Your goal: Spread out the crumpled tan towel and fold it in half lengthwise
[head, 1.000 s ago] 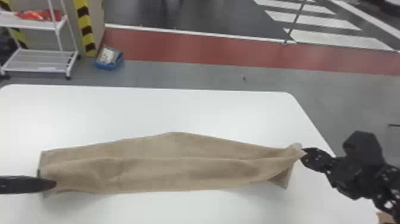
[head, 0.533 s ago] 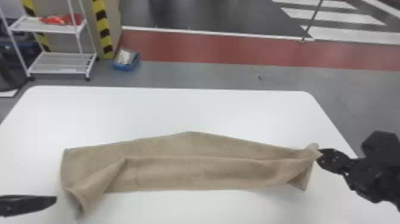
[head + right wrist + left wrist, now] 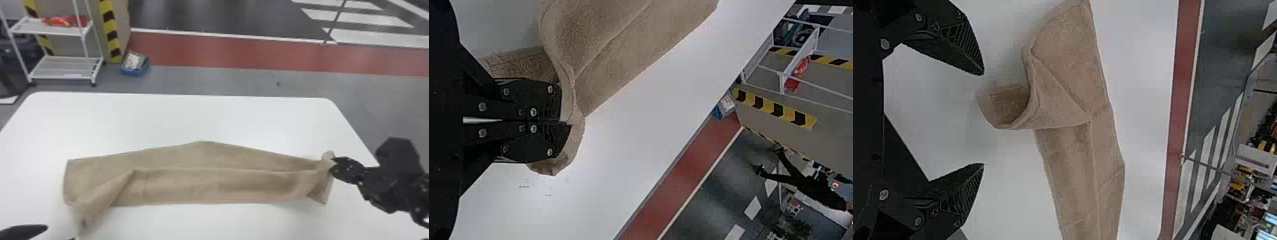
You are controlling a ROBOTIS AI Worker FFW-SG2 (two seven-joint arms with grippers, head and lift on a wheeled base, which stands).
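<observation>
The tan towel (image 3: 204, 178) lies as a long strip across the table, its near layer folded up and its left near corner curled toward the front edge. At the lower left, my left gripper (image 3: 59, 234) stands open just off that corner. In the left wrist view my left gripper (image 3: 984, 120) has its fingers wide apart, with the curled towel corner (image 3: 1008, 105) beyond them, untouched. My right gripper (image 3: 333, 167) is at the towel's right end. In the right wrist view my right gripper (image 3: 566, 121) is shut on the bunched towel edge (image 3: 574, 107).
The white table (image 3: 178, 118) extends behind the towel to its rounded far corners. On the floor beyond stand a white wire shelf (image 3: 63, 68) and a blue bin (image 3: 135, 65), both past the table's far left side.
The left gripper has let go of the towel's left end and moved left and nearer, leaving the corner curled. The head view has shifted left. The right gripper keeps its hold at the right end.
</observation>
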